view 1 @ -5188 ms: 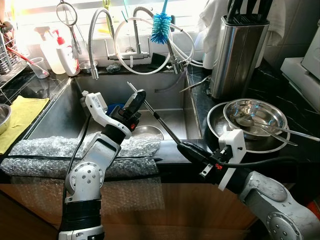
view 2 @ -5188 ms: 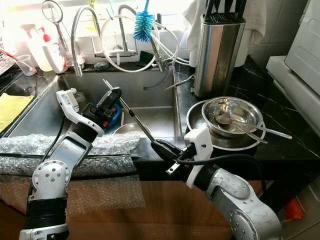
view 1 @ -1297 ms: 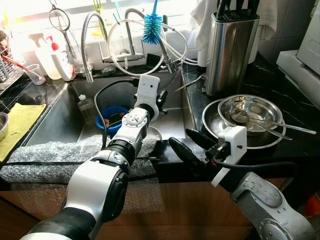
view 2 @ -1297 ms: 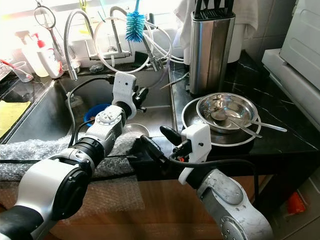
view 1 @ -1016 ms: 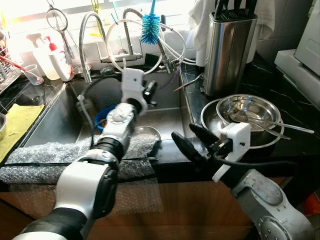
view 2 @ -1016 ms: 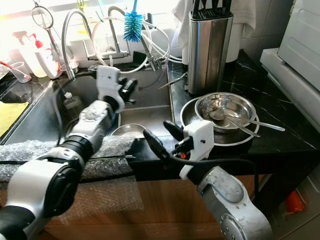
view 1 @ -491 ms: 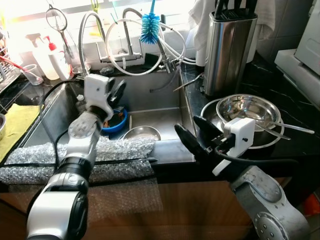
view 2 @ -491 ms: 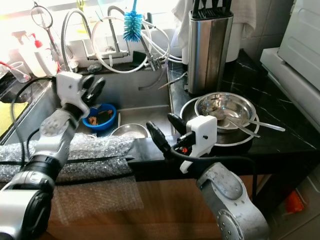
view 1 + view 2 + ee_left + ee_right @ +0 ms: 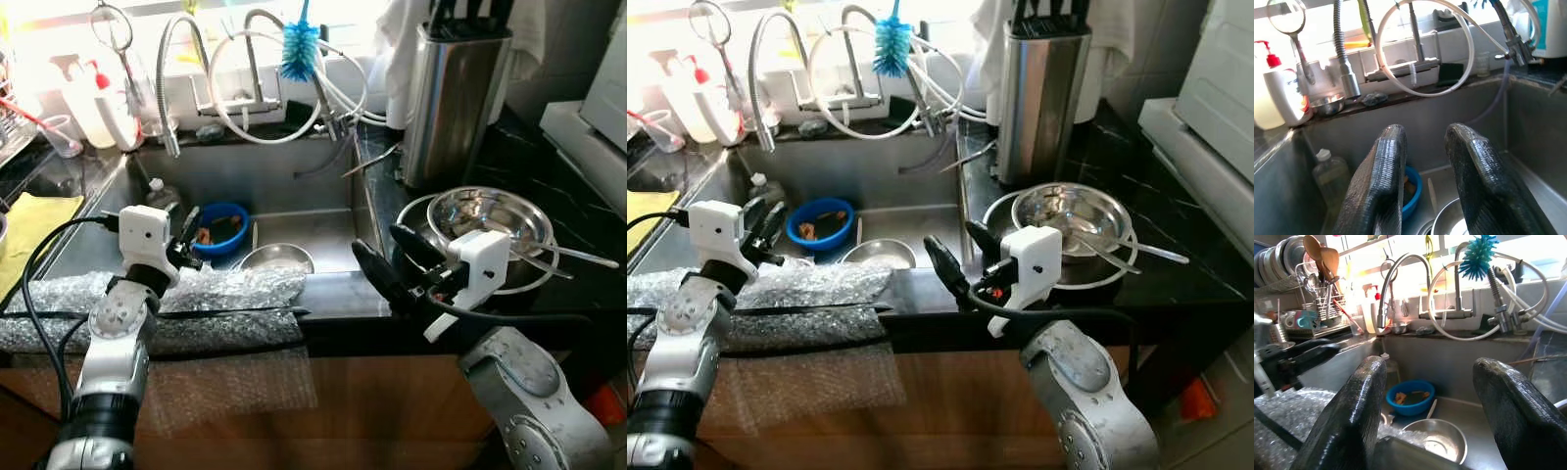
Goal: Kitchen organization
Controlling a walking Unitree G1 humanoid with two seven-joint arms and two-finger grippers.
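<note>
Both grippers (image 9: 184,235) (image 9: 387,257) agape — empty.

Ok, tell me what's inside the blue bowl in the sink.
The blue bowl holds a few brownish scraps, seemingly food leftovers, on its bottom. What they are is too small to tell. Its near inner wall is hidden behind its own rim.
</note>
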